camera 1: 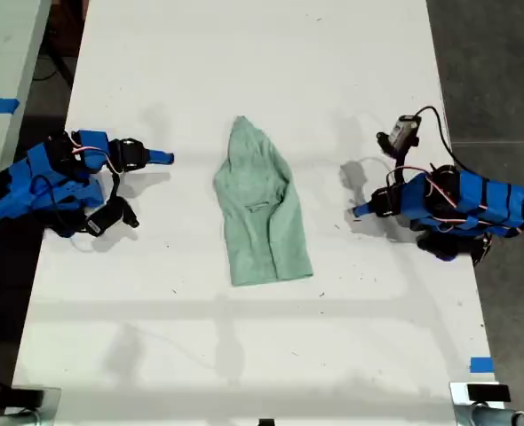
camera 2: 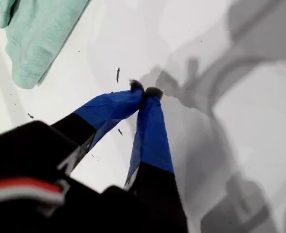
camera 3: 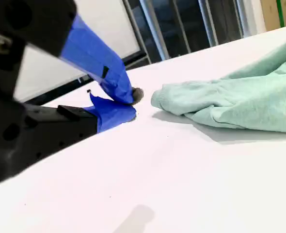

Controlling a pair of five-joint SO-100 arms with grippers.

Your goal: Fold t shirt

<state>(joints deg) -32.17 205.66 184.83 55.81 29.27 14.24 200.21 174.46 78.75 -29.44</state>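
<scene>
A: Where is the shirt (camera 1: 260, 211)?
B: Mid-counter (camera 1: 244, 355), folded long, both arms well apart from it.
A: And the pincers?
B: My first pincer (camera 2: 144, 91) is pinched closed, empty. My second pincer (camera 3: 132, 104) is narrow, empty, near the shirt's hem.

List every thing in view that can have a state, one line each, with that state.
t shirt: lying flat on the table, already folded narrow, held by no gripper.
my first gripper: shut, empty, tips together above the table, clear of the t shirt.
my second gripper: shut or nearly so, empty, low to the table near the t shirt's edge, not touching it.
table: white, with small dark specks.
</scene>
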